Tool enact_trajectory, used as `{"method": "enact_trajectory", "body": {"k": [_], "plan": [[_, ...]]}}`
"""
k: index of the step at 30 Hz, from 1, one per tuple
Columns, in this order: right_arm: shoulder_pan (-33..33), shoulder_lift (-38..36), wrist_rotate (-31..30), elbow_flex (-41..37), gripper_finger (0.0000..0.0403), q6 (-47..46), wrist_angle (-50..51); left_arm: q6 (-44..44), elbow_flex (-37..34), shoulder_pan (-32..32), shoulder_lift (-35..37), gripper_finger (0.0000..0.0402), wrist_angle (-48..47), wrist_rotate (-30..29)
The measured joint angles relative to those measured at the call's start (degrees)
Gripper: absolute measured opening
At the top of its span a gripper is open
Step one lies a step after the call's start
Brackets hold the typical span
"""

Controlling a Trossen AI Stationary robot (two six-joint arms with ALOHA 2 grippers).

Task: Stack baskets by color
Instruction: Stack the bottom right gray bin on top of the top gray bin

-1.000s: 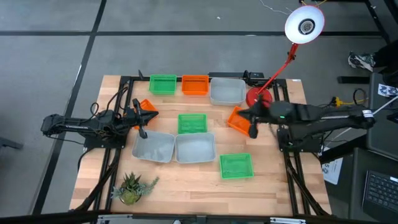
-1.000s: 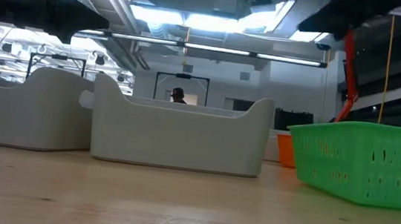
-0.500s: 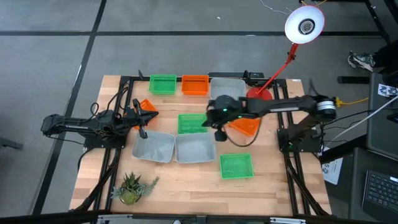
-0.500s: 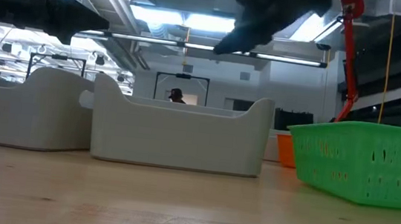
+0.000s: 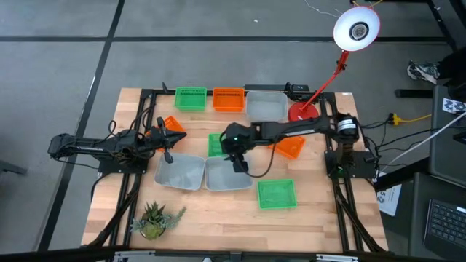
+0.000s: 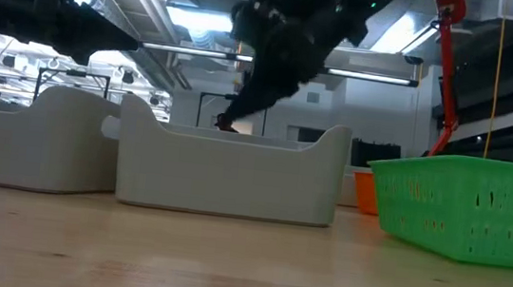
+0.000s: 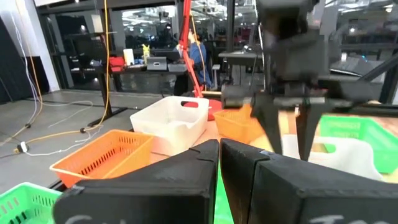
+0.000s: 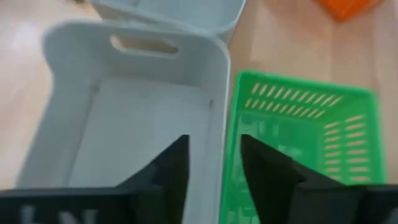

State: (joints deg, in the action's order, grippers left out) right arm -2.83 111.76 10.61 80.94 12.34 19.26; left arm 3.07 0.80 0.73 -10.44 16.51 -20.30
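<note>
The right gripper [image 5: 241, 165] has swung from the orange slatted plastic basket [image 5: 285, 146], jaws now parted, over the grey-white basket [image 5: 228, 175] beside the middle green basket [image 5: 216, 144]; the left gripper [image 5: 167, 136] waits closed.

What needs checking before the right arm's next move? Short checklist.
1. Right jaws open: ok.
2. Right jaws empty: ok, nothing between them in the right wrist view.
3. Target clear: cannot tell. The right jaws straddle the line where the front grey basket meets the middle green basket.
4. Left jaws shut, at the left side by the left orange basket, apart from the right arm: ok.
5. Any colours stacked: no. In the high view, no basket appears to sit in another.
</note>
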Motion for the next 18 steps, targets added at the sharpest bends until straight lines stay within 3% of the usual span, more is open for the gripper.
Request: {"method": "enact_trajectory", "body": {"k": [4,8,13,18], "plan": [[0.00,2.05,0.00,0.40,0.0200,0.03,0.04,-0.01,0.00,0.00,0.00,0.0009,0.01,-0.01],[0.02,2.15,-0.59,0.42,0.0221,-0.22,0.76,-0.02,0.00,0.00,0.00,0.0009,-0.02,-0.02],[0.02,2.15,-6.35,0.28,0.0218,-3.52,5.07,-0.02,0.00,0.00,0.00,0.0009,-0.01,-0.01],[0.13,2.15,-6.49,-1.52,0.0190,-8.10,4.60,0.02,0.00,0.00,0.00,0.0009,-0.02,-0.02]]}}
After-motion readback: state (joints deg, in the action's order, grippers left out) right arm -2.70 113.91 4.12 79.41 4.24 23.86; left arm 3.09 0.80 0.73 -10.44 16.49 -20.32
